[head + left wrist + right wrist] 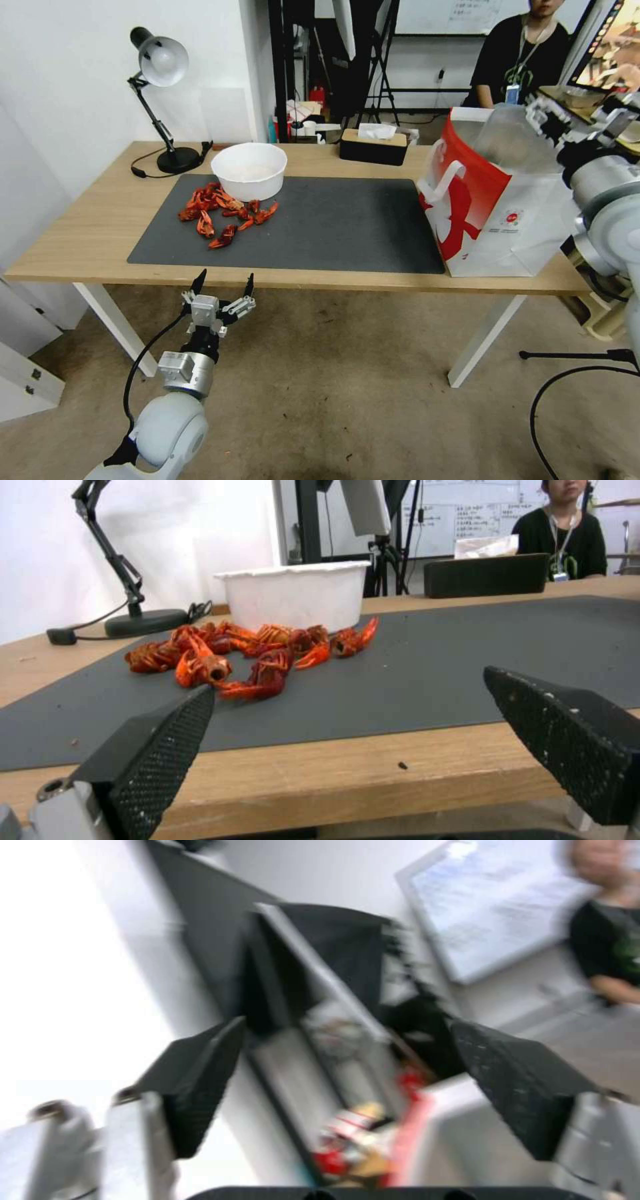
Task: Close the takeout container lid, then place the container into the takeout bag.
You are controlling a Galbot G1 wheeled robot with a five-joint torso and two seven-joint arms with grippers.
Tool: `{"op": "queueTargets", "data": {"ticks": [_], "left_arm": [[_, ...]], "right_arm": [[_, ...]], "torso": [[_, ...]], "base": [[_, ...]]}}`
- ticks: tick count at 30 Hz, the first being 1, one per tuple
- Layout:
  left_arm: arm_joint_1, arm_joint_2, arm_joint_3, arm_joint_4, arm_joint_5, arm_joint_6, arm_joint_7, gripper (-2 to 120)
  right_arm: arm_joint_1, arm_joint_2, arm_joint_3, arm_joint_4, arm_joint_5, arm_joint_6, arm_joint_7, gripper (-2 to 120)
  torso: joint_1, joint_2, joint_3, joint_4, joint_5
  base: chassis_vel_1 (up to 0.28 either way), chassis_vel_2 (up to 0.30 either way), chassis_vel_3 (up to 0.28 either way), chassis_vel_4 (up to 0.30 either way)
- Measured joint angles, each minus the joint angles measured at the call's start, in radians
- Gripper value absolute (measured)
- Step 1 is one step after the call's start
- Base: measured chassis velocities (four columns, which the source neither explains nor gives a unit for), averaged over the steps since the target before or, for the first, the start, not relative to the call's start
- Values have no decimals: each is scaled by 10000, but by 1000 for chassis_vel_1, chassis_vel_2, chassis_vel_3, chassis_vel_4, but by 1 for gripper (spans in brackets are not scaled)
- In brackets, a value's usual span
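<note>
red-and-white bag (497, 200) stands at the mat's (333, 227) right edge; i cannot tell whether the container is inside it. right gripper (347, 1075), spread and empty, hovers above the bag; left gripper (223, 288), spread, waits below the mat's near edge, so the task looks nearly finished.

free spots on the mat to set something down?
Bare: the grey mat from the crayfish shells across to the takeout bag, and the wood strip along the table's near edge. Crowded: the mat's far-left corner, with white bowl and shells.
</note>
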Motion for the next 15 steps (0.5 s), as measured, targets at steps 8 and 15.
{"op": "queueTargets", "data": {"ticks": [8,15], "left_arm": [[99,-72,-49,-52,23,-5,-2,100],[158,-226,-99,-118,81,-5,-1,100]], "right_arm": [[-1508,27,-445,1474,-1824,512,-1746,100],[-4082,776,-911,2326,-6774,926,-2194,100]], "torso": [[-2,1,-1,-2,-3],[-2,0,-1,-1,-1]], "base": [[0,0,0,0],[0,0,0,0]]}}
